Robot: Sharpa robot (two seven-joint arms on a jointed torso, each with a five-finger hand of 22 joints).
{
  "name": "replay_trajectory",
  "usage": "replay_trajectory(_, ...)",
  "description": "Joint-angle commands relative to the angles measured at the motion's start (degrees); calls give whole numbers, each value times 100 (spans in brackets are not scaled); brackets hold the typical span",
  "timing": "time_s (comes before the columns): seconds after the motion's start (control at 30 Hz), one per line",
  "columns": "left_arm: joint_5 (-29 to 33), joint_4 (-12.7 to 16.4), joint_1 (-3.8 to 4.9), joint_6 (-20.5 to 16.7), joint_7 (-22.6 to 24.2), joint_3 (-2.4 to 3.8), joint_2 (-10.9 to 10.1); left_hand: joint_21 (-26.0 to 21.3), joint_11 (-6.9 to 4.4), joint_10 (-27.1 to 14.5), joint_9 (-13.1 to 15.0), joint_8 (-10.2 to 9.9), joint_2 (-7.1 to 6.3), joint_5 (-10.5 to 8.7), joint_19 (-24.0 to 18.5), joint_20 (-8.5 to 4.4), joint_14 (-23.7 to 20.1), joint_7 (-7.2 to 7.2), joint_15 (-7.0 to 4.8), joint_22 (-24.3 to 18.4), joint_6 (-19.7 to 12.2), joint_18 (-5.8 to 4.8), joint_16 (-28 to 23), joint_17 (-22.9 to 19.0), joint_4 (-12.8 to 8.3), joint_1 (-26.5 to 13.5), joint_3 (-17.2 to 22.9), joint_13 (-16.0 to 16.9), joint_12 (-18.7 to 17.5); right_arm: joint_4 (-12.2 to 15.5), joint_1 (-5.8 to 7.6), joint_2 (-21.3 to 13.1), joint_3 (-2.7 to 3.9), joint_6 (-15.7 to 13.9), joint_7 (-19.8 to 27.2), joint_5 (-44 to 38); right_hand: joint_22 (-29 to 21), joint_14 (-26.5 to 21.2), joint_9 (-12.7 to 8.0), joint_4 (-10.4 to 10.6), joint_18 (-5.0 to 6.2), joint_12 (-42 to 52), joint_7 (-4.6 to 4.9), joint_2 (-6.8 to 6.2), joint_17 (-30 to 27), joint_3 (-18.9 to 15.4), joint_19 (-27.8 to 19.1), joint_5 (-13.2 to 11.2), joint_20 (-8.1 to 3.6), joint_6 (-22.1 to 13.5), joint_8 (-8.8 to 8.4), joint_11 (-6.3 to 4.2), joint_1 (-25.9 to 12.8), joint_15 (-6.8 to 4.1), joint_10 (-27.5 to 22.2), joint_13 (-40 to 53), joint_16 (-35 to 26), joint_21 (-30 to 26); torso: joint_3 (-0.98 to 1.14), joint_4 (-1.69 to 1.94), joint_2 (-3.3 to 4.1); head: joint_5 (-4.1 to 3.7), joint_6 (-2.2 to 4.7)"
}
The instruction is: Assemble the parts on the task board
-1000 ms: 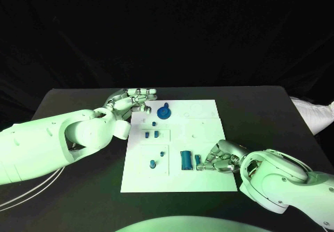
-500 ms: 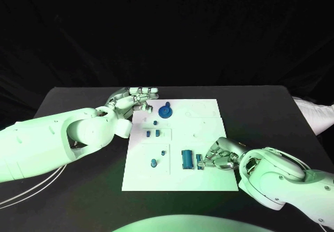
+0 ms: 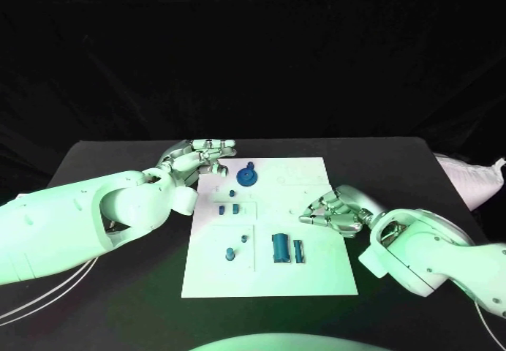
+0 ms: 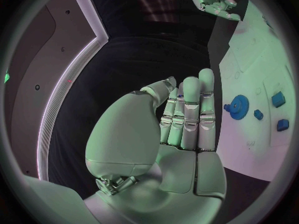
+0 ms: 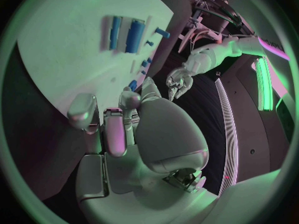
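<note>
Parts (image 3: 281,246) lie on the task board (image 3: 316,278); I see my right hand (image 3: 332,213) curled, empty, above it. Left wrist view shows my left hand (image 4: 181,119) fingers pressed together, holding nothing.

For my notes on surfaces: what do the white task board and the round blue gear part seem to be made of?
The white task board looks like matte plastic or painted plate: flat, even, with no glare. The round blue gear part seems to be moulded or printed plastic: uniform colour, toothed rim, dull sheen. Neither material can be told for certain.
</note>
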Motion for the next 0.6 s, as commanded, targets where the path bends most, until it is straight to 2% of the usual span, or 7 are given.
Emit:
replay_trajectory(0.03, 141, -145, -41, -40, 219, 3, 116, -121, -5, -37, 3, 9, -27, -16, -150, 14, -180, -27, 16, -71, -35, 102, -103, -72, 64, -193, -140, -5, 63, -449, 110, 142, -1, -245, 1909, 2404, -1494, -411, -95, -107, 308, -1405, 81, 50, -1581, 46, -1040, 24, 64, -158, -105, 55, 253, 87, -636, -938, -1330, -1389, -58, -21, -145, -60, 93)
replay_trajectory(0.1, 267, -279, -78, -111, 329, 3, 210, -410, -33, 4, 10, 43, -57, -18, -423, 42, -522, -77, 26, -256, -3, 109, -482, -273, 154, -330, -324, 3, 142, -819, 176, 297, -1, -168, 2317, 3131, -1997, -1086, -171, -137, 346, -2093, 149, 115, -3282, 89, -1392, 25, 145, -253, -149, 168, 473, 164, -930, -1577, -2995, -2026, -77, -27, -230, -59, 131)
replay_trajectory(0.2, 369, -513, -120, -188, 470, 3, 372, -1088, 8, 0, 4, 59, 22, -10, -1030, 133, -942, -76, 102, -736, 13, 83, -1515, -788, 225, -327, -407, -41, 108, -1405, 234, 574, -1, 25, 2800, 3981, -2587, -1720, -343, -155, 298, -3107, 359, 164, -4104, 204, -1896, -111, 361, -405, -176, 432, 840, 437, -1124, -2749, -4513, -2964, -100, -37, -342, -89, 287)
replay_trajectory(0.3, 416, -774, -146, -219, 570, 3, 549, -1967, 58, 17, 0, 7, 64, -9, -1724, 363, -1003, -53, 310, -1472, -11, 68, -2747, -1346, 278, -248, -378, -59, -146, -1960, 261, 857, 0, 235, 3159, 4546, -3035, -2225, -508, -141, 240, -3618, 406, 182, -4733, 310, -2270, -133, 570, -457, -168, 543, 1051, 660, -1174, -3543, -5605, -3658, -118, -30, -439, -125, 394)
replay_trajectory(0.37, 438, -898, -160, -270, 623, 3, 634, -2283, 100, 10, -5, -37, 43, -5, -1911, 478, -1092, -46, 431, -1794, -29, 100, -3268, -1567, 316, -254, -408, -65, -295, -2207, 270, 997, 2, 332, 3303, 4739, -3389, -2067, -689, -161, 317, -3824, 441, 145, -5153, 404, -2304, -157, 704, -480, -155, 550, 1159, 742, -989, -4195, -6167, -4131, -123, -35, -480, -136, 461)
replay_trajectory(0.43, 490, -1049, -181, -348, 685, 3, 745, -2472, 123, 50, -1, -89, 38, -9, -1901, 560, -945, -42, 449, -2078, -41, 140, -3625, -1712, 340, -231, -450, -60, -434, -2445, 276, 1144, 4, 420, 3432, 4896, -3658, -1966, -851, -142, 354, -3862, 414, 167, -5474, 510, -2182, -157, 820, -427, -146, 570, 1149, 778, -960, -4769, -6621, -4454, -125, -34, -518, -148, 557)
replay_trajectory(0.6, 556, -1430, -242, -456, 764, 4, 1022, -2675, 173, 38, -7, -187, 53, -4, -1814, 631, -840, -31, 508, -2559, -53, 129, -4271, -1966, 359, -161, -548, -65, -708, -2814, 281, 1434, 7, 582, 3578, 5055, -4086, -1742, -1154, -217, 363, -3846, 452, 110, -6010, 713, -1858, -177, 850, -355, -151, 600, 1013, 819, -821, -5584, -7229, -4925, -110, -16, -629, -144, 664)
